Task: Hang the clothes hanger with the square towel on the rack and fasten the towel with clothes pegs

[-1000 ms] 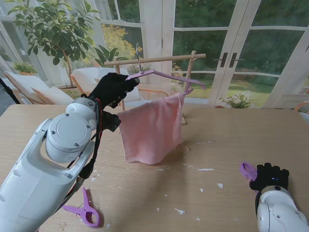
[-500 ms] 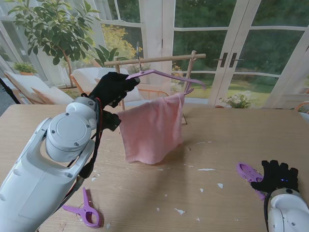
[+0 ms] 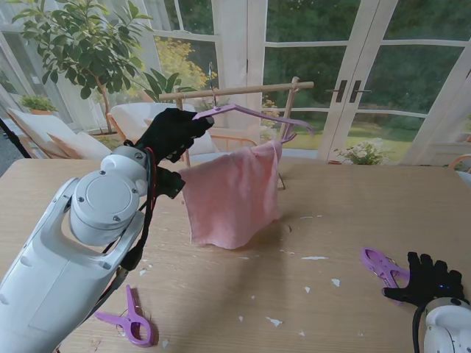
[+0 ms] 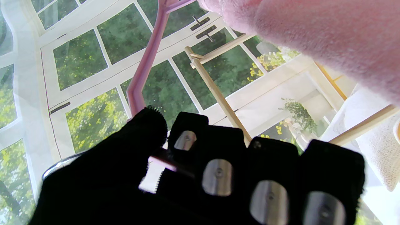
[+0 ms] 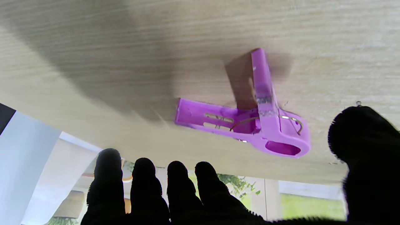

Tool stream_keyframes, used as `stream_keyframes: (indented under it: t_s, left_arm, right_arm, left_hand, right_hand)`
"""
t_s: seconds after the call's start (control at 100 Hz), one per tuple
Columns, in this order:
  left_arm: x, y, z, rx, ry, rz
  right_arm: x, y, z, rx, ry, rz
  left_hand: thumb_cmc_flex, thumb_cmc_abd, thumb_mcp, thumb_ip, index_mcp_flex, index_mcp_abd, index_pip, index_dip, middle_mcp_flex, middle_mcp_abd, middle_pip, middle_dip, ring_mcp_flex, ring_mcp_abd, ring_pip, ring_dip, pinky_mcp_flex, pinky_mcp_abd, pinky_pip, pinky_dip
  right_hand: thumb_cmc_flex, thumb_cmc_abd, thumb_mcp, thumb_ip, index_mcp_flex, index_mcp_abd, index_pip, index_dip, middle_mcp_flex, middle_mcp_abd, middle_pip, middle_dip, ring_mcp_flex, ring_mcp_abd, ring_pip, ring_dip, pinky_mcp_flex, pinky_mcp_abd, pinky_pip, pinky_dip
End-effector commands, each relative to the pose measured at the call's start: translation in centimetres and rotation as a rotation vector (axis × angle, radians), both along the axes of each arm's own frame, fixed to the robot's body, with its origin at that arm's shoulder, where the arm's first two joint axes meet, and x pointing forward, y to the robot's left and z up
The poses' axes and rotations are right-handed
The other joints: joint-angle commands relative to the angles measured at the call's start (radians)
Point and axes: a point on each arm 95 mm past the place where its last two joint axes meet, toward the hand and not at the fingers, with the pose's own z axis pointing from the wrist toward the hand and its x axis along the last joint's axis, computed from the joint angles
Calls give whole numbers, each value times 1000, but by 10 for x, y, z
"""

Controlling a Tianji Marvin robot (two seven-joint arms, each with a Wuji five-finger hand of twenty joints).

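Note:
My left hand (image 3: 171,132) is shut on the pink hanger (image 3: 254,114), held up by the wooden rack (image 3: 235,91) at the table's far side. Its metal hook sits at the rack's top bar; whether it rests on the bar I cannot tell. A pink square towel (image 3: 232,195) droops from the hanger's right end. In the left wrist view my fingers (image 4: 218,168) wrap the hanger arm (image 4: 147,62). My right hand (image 3: 430,279) is open near the right front edge, beside a purple peg (image 3: 379,263). That peg (image 5: 250,122) lies on the table beside my thumb. A second purple peg (image 3: 131,320) lies front left.
Small white scraps (image 3: 315,257) dot the wooden table (image 3: 331,206). Behind the rack are glass doors, a potted plant (image 3: 81,44) and garden chairs. My left arm (image 3: 88,243) covers much of the table's left front.
My right hand has slid back toward me and to the right, spreading its fingers; the purple peg it covered now lies uncovered on the table. The left hand and hanger have barely moved.

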Motion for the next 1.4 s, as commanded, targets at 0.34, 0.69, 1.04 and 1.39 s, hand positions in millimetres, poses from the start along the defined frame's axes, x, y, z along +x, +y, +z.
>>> stream_keyframes:
  t_s: [0.34,0.69,1.04,1.39]
  left_arm:
    - [-2,-4,2,-4,1,-17]
    - [-2,-4,2,-5,-2,-16]
    - [-3,-4,2,-5,-2,-16]
    - [-3,-4,2,-4,-3,-17]
  right_arm:
    - [-3,-5,-26,-43,87,-34]
    - [-3,-6,-33,-36,58,-31]
    - [-1,-6,-38,-16,10,-29]
    - [2,-8,-35,-33,-61,-13]
  left_hand:
    - [-16,6,-3,15,65,32,19,37,48,-47,64,-1,40,-9,118,1,30,-25,304,56]
    - [-18,5,-2,15,66,31,19,37,48,-47,64,-1,40,-9,118,1,30,-26,304,56]
    - [-19,4,-1,14,67,31,19,37,48,-47,63,-2,40,-9,118,1,30,-25,304,56]
    - [-19,4,0,14,66,31,19,37,48,-47,63,-4,40,-10,118,0,30,-25,304,56]
  right_hand:
    - [64,-84,29,-2,-36,45,153,222,-13,-10,235,110,19,-65,159,78,69,-52,93,349]
    - [246,-131,-27,28,78,-13,376,253,36,-41,598,239,192,-68,364,186,193,-132,300,346]
    - [374,-184,398,14,184,-74,505,242,185,-71,633,266,348,-81,430,215,308,-178,416,299]
    - [460,-198,460,5,309,-153,713,259,406,-108,722,311,593,-97,566,278,513,-215,569,322]
